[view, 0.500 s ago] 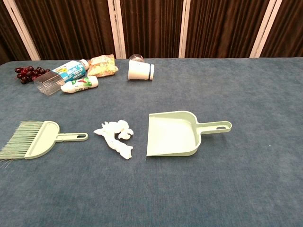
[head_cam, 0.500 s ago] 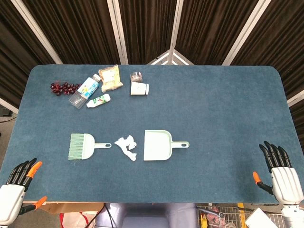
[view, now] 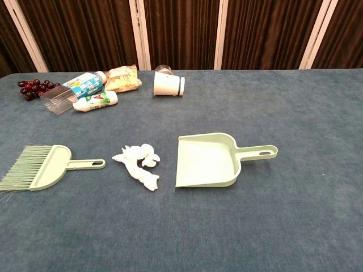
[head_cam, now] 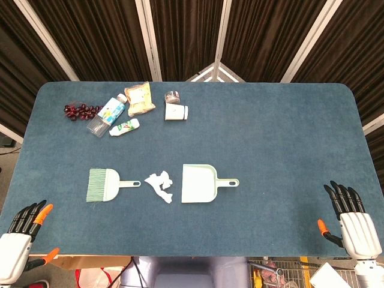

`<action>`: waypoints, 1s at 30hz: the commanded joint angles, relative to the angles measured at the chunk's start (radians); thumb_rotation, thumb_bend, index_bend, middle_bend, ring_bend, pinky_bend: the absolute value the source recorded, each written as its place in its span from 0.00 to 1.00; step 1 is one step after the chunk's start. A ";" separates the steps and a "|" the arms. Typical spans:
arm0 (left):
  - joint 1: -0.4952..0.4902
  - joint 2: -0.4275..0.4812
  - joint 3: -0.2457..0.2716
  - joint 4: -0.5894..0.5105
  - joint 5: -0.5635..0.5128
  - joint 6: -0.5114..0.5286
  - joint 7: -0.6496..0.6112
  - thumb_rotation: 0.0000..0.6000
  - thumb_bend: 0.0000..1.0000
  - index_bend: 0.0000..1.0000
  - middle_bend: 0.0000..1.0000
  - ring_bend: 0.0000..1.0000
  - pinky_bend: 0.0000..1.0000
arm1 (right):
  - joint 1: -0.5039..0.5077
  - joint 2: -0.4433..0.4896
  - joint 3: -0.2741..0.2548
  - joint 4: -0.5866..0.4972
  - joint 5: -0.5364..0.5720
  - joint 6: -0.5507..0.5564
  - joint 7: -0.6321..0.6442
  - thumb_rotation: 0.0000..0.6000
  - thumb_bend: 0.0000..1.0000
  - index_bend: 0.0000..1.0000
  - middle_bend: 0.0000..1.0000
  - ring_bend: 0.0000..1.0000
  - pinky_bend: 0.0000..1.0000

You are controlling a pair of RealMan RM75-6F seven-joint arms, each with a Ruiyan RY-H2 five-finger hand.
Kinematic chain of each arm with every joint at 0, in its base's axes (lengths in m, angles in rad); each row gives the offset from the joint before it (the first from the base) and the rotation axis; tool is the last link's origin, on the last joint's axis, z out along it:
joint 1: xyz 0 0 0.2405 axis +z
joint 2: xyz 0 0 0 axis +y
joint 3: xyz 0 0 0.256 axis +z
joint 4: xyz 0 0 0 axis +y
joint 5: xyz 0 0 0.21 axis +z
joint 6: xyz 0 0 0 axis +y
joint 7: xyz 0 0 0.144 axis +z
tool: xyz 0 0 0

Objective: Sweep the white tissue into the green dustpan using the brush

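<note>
- My left hand sits at the near left corner, off the table edge; it holds nothing, and its dark fingers lie close side by side, pointing away from me, the orange-tipped thumb out to the side.
- My right hand is at the near right corner, just over the table's near edge; it too holds nothing, fingers fanned a little and straight, thumb out to the left.
- Neither hand shows in the chest view.
- The tissue lies crumpled on the blue cloth, between brush and dustpan, touching neither.
- The brush lies flat to the left of the tissue, bristles pointing left, handle pointing right toward the tissue.
- The dustpan lies flat to the right of the tissue, its open mouth facing the tissue and its handle pointing right.
- Brush, tissue and dustpan form one row across the middle of the table, well apart from both my hands.
- At the far left lies a cluster of dark red grapes.
- Beside the grapes are a clear box and a bottle with a blue label, lying down.
- A small white and green bottle lies just nearer me than those.
- A yellowish snack bag lies next to the blue-label bottle.
- A white cup lies on its side further right, with a small dark-lidded jar behind it.
</note>
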 commanded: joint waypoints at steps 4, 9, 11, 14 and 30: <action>-0.002 0.000 0.001 -0.003 0.001 -0.004 0.004 1.00 0.00 0.00 0.00 0.00 0.06 | 0.000 0.003 -0.003 -0.003 -0.002 -0.002 -0.001 1.00 0.38 0.00 0.00 0.00 0.00; -0.001 0.001 0.002 -0.005 0.002 -0.002 0.005 1.00 0.00 0.00 0.00 0.00 0.06 | 0.000 0.006 -0.009 -0.004 -0.010 -0.004 -0.005 1.00 0.38 0.00 0.00 0.00 0.00; 0.000 0.001 0.003 -0.004 0.004 -0.002 0.007 1.00 0.00 0.00 0.00 0.00 0.06 | -0.001 0.008 -0.010 -0.008 -0.012 -0.003 -0.005 1.00 0.38 0.00 0.00 0.00 0.00; 0.002 0.002 0.004 -0.004 0.005 0.002 0.006 1.00 0.00 0.00 0.00 0.00 0.06 | 0.001 0.012 -0.011 -0.016 -0.022 0.000 -0.011 1.00 0.38 0.00 0.00 0.00 0.04; -0.001 -0.008 0.003 -0.006 0.007 -0.010 0.034 1.00 0.00 0.00 0.00 0.00 0.06 | 0.171 -0.085 0.095 -0.108 0.085 -0.223 -0.241 1.00 0.38 0.25 0.86 0.83 0.85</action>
